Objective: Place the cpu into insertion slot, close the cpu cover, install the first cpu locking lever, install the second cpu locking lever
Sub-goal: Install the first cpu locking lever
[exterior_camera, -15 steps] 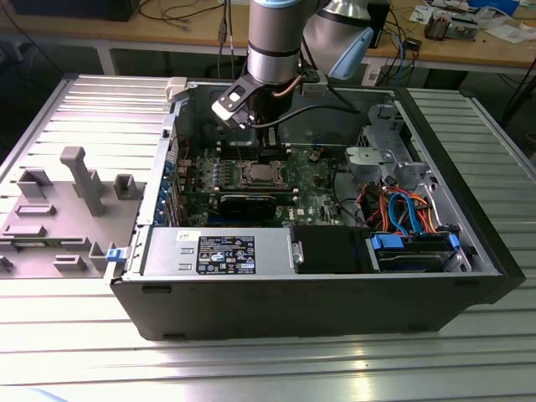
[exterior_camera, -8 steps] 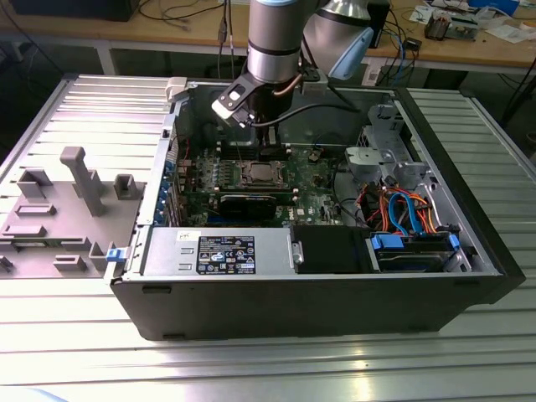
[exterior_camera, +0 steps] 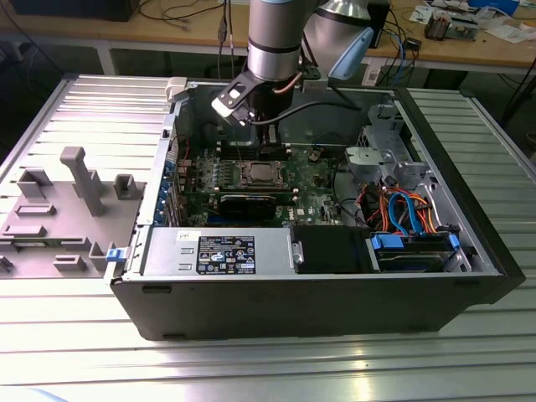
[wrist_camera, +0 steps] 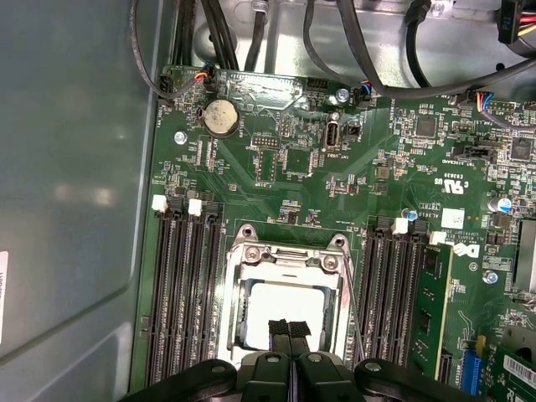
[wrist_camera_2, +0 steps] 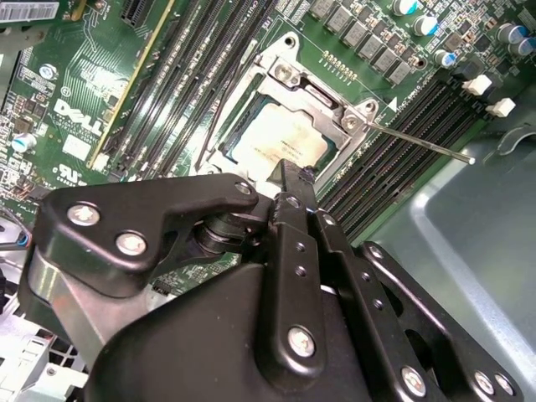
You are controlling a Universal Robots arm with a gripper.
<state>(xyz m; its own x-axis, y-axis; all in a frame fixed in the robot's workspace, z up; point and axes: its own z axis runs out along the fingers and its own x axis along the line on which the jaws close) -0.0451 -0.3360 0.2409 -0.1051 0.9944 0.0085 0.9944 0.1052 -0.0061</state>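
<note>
While the cpu (wrist_camera: 280, 303) lies under the cpu cover (wrist_camera: 289, 260), the closed, empty pincer (wrist_camera: 289, 329) hovers at its twelve o'clock in the exterior view.

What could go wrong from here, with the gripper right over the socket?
1. One locking lever stands unlatched, jutting out across the memory slots. A glancing push could slip off the thin rod or bend it.
2. The gripper, fingers shut, sits close above the cpu and the cpu cover. Too low a pass might scrape the chip or load the socket.
</note>
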